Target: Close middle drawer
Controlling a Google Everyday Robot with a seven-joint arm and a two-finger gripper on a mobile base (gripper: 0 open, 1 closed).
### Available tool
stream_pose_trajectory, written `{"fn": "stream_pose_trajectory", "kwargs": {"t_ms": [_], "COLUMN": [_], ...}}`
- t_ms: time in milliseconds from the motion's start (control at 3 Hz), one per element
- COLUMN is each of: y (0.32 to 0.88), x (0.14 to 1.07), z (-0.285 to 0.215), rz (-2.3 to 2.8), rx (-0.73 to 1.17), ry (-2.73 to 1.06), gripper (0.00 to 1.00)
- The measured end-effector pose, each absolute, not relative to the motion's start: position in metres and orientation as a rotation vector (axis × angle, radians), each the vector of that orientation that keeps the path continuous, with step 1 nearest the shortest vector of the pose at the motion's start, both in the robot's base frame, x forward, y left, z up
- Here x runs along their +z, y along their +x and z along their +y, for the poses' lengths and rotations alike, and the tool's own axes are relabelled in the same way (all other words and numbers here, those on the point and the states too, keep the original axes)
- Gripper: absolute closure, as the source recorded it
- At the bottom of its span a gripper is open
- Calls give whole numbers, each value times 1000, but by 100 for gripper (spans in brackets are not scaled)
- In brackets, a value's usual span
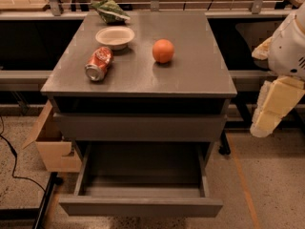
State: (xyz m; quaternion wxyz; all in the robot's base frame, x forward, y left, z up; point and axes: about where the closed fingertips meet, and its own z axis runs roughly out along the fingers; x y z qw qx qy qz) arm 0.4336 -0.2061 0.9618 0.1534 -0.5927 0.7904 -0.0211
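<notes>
The middle drawer (141, 206) is pulled far out of the grey cabinet (143, 70), low in the view. Its flat handleless front panel faces me, and its thin side walls and empty dark floor are exposed. Above it, another flat grey drawer front (140, 127) sits nearly flush under the cabinet top. My gripper (271, 111), cream-coloured under a white arm (288, 42), hangs at the right of the cabinet. It is higher than the upper drawer front, apart from the cabinet and touching nothing.
On the cabinet top lie a tipped red soda can (99, 63), a white bowl (115, 36), an orange (163, 50) and a green bag (110, 11). A cardboard box (50, 147) stands on the floor at the left, with a black cable (12, 156) beside it.
</notes>
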Motion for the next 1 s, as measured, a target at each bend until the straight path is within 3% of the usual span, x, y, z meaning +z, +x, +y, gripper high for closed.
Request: {"fn": "stream_pose_trajectory", "kwargs": {"t_ms": [333, 1000], "y": [426, 378], "x": [935, 793], "z": [-188, -139], "rz": [2331, 2669], "rx": [-18, 220], "ry": [-1660, -1487], "gripper": [0, 0]}}
